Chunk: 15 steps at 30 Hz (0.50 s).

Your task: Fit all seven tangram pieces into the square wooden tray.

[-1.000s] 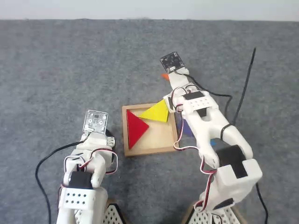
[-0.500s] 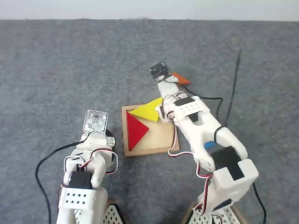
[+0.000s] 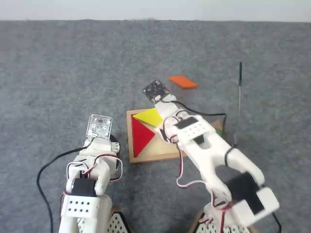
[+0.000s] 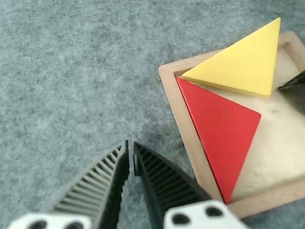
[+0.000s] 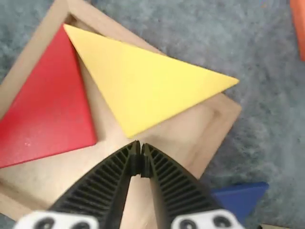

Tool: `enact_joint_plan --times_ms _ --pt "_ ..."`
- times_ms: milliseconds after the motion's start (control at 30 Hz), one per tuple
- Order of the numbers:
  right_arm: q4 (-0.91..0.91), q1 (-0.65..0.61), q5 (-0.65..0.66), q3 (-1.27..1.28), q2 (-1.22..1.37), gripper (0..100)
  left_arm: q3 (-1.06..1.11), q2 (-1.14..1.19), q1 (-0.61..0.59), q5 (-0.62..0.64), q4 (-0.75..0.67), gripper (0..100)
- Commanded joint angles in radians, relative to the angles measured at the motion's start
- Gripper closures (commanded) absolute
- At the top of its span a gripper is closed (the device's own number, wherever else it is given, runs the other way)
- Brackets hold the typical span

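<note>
A grey carpet [image 3: 73, 63] covers the table, where the right arm [image 3: 204, 145] stretches over the square wooden tray [image 3: 150, 156] and the left arm [image 3: 92, 174] sits folded near the tray's left side. Two large pieces are in the tray. The red triangle [image 5: 47, 119] lies flat with its long edge against the left wall. The yellow triangle [image 5: 143, 90] lies askew along the far side: one sharp corner is tucked into the far-left corner of the tray, while the other overhangs the rim onto the carpet, so it does not look seated.

The right gripper [image 5: 137, 145], jaws pressed together and empty, hovers over the bare tray floor, its tips just beside the yellow triangle's square corner. The piece's long edge runs crosswise beyond that corner. This arm is plainly the nearer one for nudging the piece square.

The left gripper [image 4: 130, 144], closed to a slit and holding nothing, points at carpet just outside the tray's left wall. An orange parallelogram [image 3: 182, 81] waits well beyond the tray, and a blue piece [image 5: 238, 198] lies near its right side.
</note>
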Motion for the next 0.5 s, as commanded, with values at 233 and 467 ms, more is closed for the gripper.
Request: enact_joint_plan --times_ms 233,467 --pt "-0.216 0.065 0.008 -0.117 -0.111 99.2 -0.008 -0.012 -0.005 0.003 0.002 99" --pt "-0.216 0.054 0.008 -0.302 0.145 99.2 -0.008 -0.012 -0.005 0.003 0.002 99"
